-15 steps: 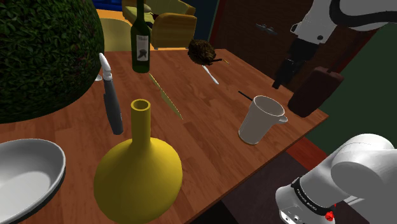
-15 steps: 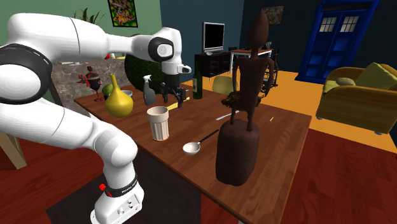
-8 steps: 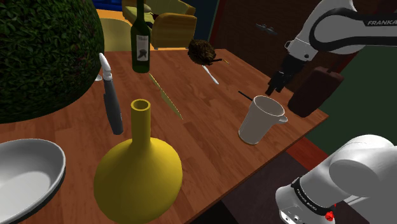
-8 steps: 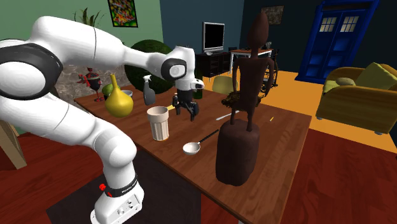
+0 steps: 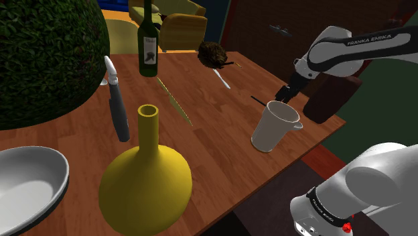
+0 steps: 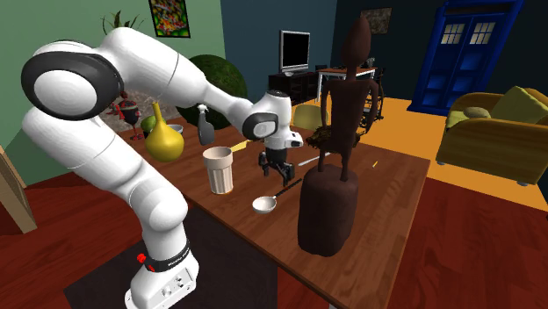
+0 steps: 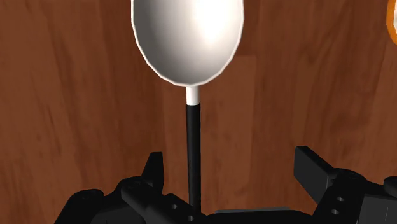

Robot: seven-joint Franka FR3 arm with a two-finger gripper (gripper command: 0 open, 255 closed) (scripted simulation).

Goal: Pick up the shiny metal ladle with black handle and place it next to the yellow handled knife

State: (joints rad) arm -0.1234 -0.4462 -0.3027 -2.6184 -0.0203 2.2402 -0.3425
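The ladle [image 7: 188, 39] lies flat on the wooden table [image 5: 214, 144], with a pale shiny bowl and a thin black handle [image 7: 193, 149]. My gripper [image 7: 232, 173] hovers just above the handle, open; the handle runs between the fingers, closer to one of them, and neither touches it. From the second exterior view the gripper [image 6: 277, 170] hangs over the ladle [image 6: 264, 204], between mug and statue. In the shoulder view the gripper [image 5: 283, 94] is behind the mug, and only the ladle's handle tip [image 5: 257, 100] and part of its bowl show. The yellow-handled knife [image 5: 175, 102] lies mid-table.
A white mug [image 5: 271, 126] stands close beside the gripper, and a tall dark statue [image 6: 330, 176] on the other side. A yellow vase [image 5: 144, 181], spray bottle [image 5: 117, 100], wine bottle [image 5: 148, 43], white bowl [image 5: 27, 184], brush [image 5: 213, 53] and white spoon [image 5: 223, 80] also sit on the table.
The gripper has come down and moved past the mug toward the statue, ending low over the ladle's handle. It stayed open. Nothing on the table moved.
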